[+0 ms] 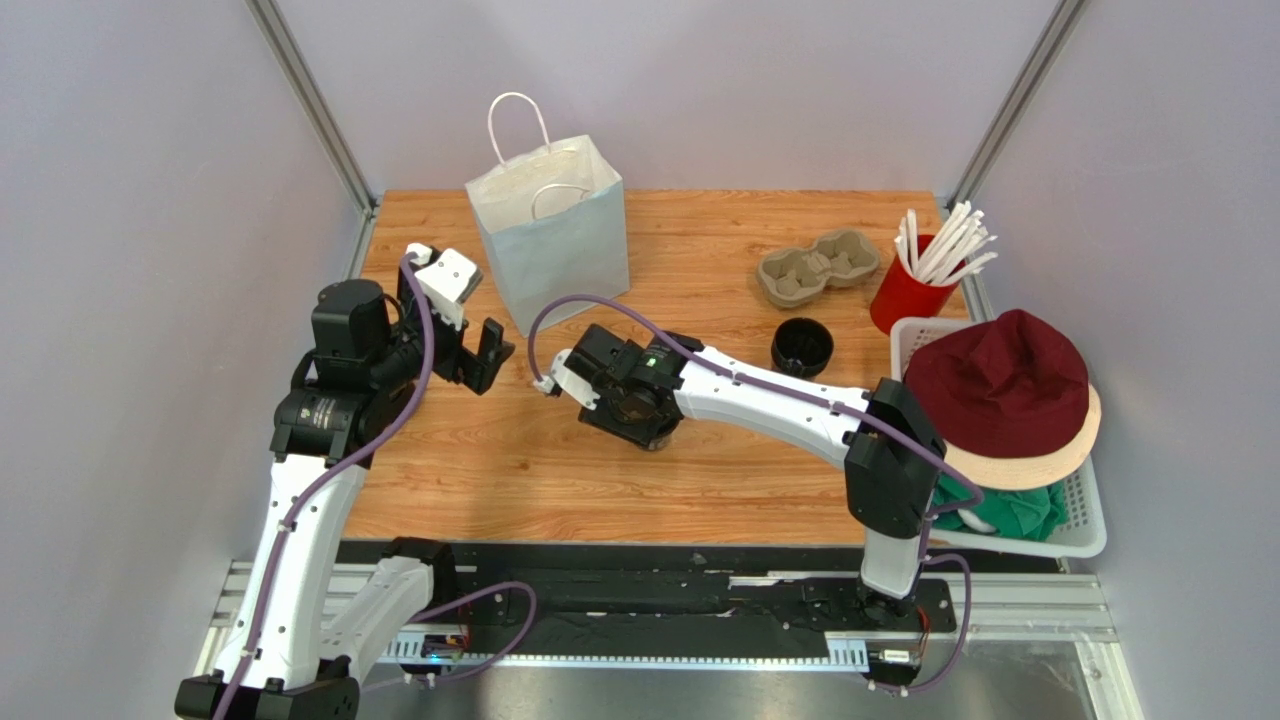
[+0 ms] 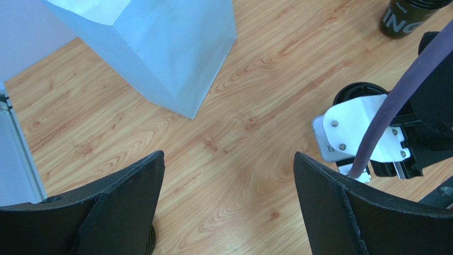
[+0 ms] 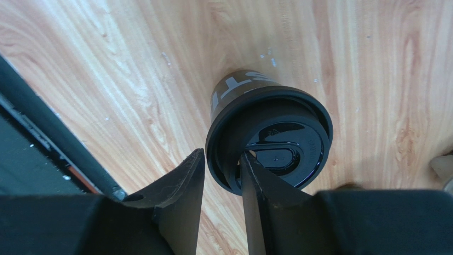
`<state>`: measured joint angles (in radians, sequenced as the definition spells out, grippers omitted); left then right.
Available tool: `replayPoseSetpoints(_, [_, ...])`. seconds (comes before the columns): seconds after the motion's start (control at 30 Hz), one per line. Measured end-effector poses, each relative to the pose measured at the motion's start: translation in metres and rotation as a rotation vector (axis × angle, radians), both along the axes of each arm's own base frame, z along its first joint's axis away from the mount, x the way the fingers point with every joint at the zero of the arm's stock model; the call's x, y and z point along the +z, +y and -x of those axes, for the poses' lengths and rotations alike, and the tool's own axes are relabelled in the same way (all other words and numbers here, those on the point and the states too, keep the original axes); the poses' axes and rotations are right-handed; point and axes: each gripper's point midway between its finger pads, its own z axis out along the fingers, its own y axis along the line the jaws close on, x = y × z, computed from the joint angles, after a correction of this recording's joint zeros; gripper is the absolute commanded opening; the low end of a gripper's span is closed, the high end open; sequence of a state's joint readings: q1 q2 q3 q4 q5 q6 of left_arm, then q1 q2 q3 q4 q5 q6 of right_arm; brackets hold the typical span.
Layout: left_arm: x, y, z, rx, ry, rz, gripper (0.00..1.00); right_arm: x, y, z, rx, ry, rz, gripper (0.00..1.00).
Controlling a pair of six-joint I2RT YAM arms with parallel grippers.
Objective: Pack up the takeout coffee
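Note:
The takeout coffee [image 3: 268, 141] is a black cup with a glossy black lid, standing on the wooden table under my right wrist. My right gripper [image 3: 223, 154] straddles the near edge of the lid's rim. One finger is outside the rim and the other lies over the lid, with a thin gap left on the outer side. From the top view the right gripper [image 1: 646, 420] hides the cup. A slice of the lid [image 2: 361, 90] shows in the left wrist view. My left gripper [image 2: 228, 155] hangs wide open over bare wood beside the white paper bag [image 1: 549, 240].
A second black cup [image 1: 801, 347] stands near the brown pulp carrier [image 1: 819, 267]. A red cup of white straws [image 1: 909, 293] is at the back right. A white basket [image 1: 1085, 528] with a maroon hat [image 1: 999, 393] fills the right edge.

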<state>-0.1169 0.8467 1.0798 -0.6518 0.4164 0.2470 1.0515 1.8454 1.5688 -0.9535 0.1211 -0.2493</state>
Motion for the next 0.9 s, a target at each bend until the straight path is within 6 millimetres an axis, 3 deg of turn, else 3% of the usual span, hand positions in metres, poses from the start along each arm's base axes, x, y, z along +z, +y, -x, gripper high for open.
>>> replayPoseSetpoints(0.33, [0.000,0.000,0.000,0.002,0.001,0.001,0.99,0.000,-0.002,-0.011,-0.008,-0.057,0.013,0.27])
replayPoseSetpoints(0.6, [0.000,0.002,-0.001,0.008,0.002,0.003,0.99,0.000,-0.005,-0.013,0.002,-0.072,0.028,0.01])
replayPoseSetpoints(0.9, [0.000,0.001,0.000,0.006,0.002,0.004,0.99,0.002,-0.006,-0.015,0.006,-0.088,0.034,0.00])
